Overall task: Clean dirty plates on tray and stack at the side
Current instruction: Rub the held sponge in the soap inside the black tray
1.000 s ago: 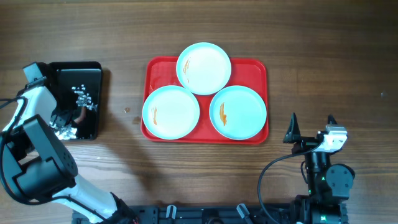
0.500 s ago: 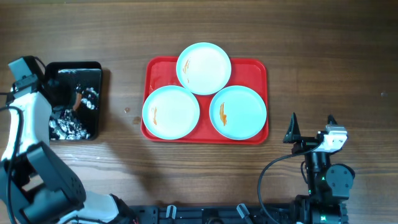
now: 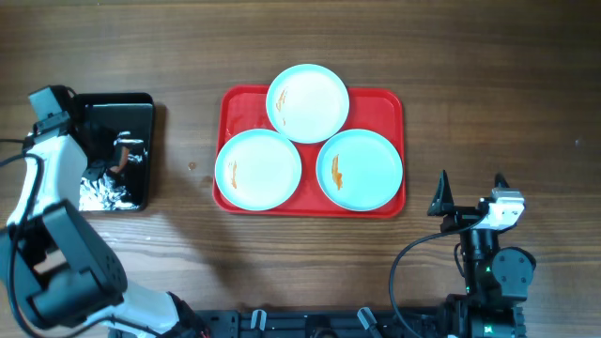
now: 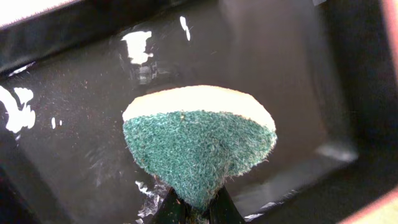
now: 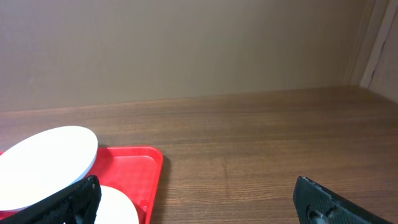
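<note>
Three pale mint plates sit on the red tray. The back plate overlaps the two front ones and has a faint smear. The front-left plate and front-right plate each carry an orange streak. My left gripper is shut on a green-and-tan sponge, held over the wet black tray far left of the plates. My right gripper stands open with nothing in it, near the table's front right, just off the red tray's corner. In the right wrist view, the raised plate and tray rim lie at lower left.
The black tray holds water with white glare at its near end. Bare wooden tabletop lies right of the red tray. A plain wall rises behind the table in the right wrist view.
My left arm has shifted about over the black tray with the sponge, out to the left and back a little. The glare has changed shape. The right arm and the plates have not moved.
</note>
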Robot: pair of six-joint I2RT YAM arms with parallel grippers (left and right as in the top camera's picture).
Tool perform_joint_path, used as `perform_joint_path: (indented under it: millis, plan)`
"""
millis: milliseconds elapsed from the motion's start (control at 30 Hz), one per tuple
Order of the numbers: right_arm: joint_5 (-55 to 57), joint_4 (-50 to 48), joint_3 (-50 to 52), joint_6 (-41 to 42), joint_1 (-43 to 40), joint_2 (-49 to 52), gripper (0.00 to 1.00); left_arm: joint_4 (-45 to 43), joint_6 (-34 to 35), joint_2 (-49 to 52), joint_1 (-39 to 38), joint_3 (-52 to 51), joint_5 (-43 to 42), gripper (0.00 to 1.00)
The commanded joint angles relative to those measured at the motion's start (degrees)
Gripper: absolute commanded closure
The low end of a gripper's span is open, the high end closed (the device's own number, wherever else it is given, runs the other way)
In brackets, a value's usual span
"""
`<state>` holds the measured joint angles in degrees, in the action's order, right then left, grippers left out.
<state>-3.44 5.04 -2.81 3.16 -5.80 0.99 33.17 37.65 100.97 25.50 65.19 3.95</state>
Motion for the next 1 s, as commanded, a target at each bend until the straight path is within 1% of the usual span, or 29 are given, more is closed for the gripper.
perform_joint_path:
  millis: [0, 100, 267, 367, 433, 533, 700, 767, 900, 967]
  plan:
    - [-0.9, -0.3, 0.3, 0.4, -0.3, -0.2, 0.00, -0.6, 0.1, 4.9, -0.2, -0.7, 2.0, 0.96]
    - [-0.9, -0.3, 0.3, 0.4, -0.3, -0.2, 0.00, -0.9, 0.1, 5.7, -0.2, -0.7, 1.9, 0.96]
    - [-0.9, -0.3, 0.3, 0.4, -0.3, -0.2, 0.00, -1.0, 0.1, 3.3, -0.2, -0.7, 0.7, 0.96]
    - [-0.9, -0.3, 0.3, 0.4, -0.3, -0.2, 0.00, -1.1, 0.1, 1.4, -0.2, -0.7, -4.0, 0.96]
    - [-0.9, -0.3, 0.3, 0.4, -0.3, -0.2, 0.00, -2.0, 0.1, -0.8, -0.2, -0.7, -10.3, 0.96]
    - [-0.9, -0.3, 0.3, 0.4, -0.3, -0.2, 0.00, -2.5, 0.1, -3.5, -0.2, -0.7, -13.6, 0.96]
    - [-0.9, -0.3, 0.3, 0.4, -0.3, -0.2, 0.00, -2.2, 0.1, -7.1, -0.3, -0.7, -13.4, 0.96]
    - [-0.9, -0.3, 0.3, 0.4, -0.3, -0.2, 0.00, -2.1, -0.2, -7.3, -0.3, -0.7, -12.2, 0.96]
    - [-0.9, -0.3, 0.3, 0.4, -0.3, -0.2, 0.00, -2.0, -6.8, -7.0, -0.3, -0.7, -7.9, 0.96]
    - [-0.9, -0.3, 0.3, 0.4, -0.3, -0.2, 0.00, -2.1, -7.6, -6.7, -0.2, -0.7, -7.3, 0.96]
